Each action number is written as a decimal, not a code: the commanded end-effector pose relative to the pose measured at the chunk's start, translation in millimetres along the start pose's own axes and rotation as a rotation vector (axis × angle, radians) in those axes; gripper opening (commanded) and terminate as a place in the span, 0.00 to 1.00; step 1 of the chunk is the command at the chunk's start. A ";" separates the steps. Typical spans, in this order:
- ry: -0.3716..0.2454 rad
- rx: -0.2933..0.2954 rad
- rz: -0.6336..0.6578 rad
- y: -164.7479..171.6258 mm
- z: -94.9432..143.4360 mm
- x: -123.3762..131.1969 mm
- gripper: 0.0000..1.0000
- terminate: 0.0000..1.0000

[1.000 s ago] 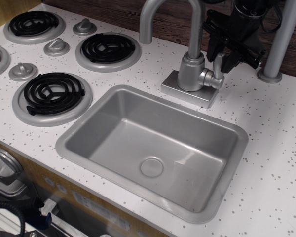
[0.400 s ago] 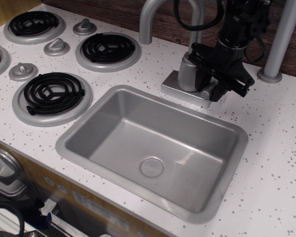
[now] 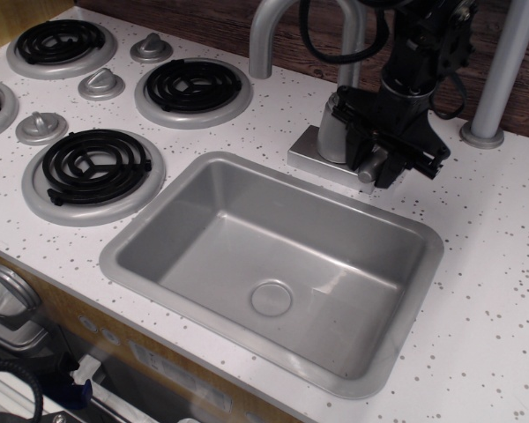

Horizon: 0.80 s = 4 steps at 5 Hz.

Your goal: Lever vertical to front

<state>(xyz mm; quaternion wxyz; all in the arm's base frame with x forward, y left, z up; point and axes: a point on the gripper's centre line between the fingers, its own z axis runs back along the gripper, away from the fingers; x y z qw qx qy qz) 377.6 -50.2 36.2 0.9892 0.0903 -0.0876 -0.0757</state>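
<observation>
Now the pincer sits low at the right side of the faucet column, just behind the far edge of the sink. Its black body covers most of the pivot, so only the end of the lever shows: a short grey stub that points down and toward the sink, close to the faucet base plate. The pincer appears closed around the lever, or at least pressed on it, but the fingers are dark and hidden by their own housing, so I cannot tell how wide they stand or if they really grip.

To do this step well, I think the motion should follow an arc around the pivot, not a straight push, because a straight push can make the fingers slide off such a small paddle. The contact should stay near the tip of the lever, where less force is needed. The sweep should end when the lever points to the sink side of the faucet column; further pressure could load the toy faucet or scrape the base plate on the bench. Afterwards the pincer should back off from the column without pulling the lever back.
</observation>
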 end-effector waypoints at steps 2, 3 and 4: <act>0.003 0.064 0.091 8.8 39.0 -7.2 1.00 0.00; 0.012 0.076 0.117 6.8 45.2 -15.7 1.00 0.00; 0.003 0.075 0.130 4.0 47.5 -20.3 1.00 1.00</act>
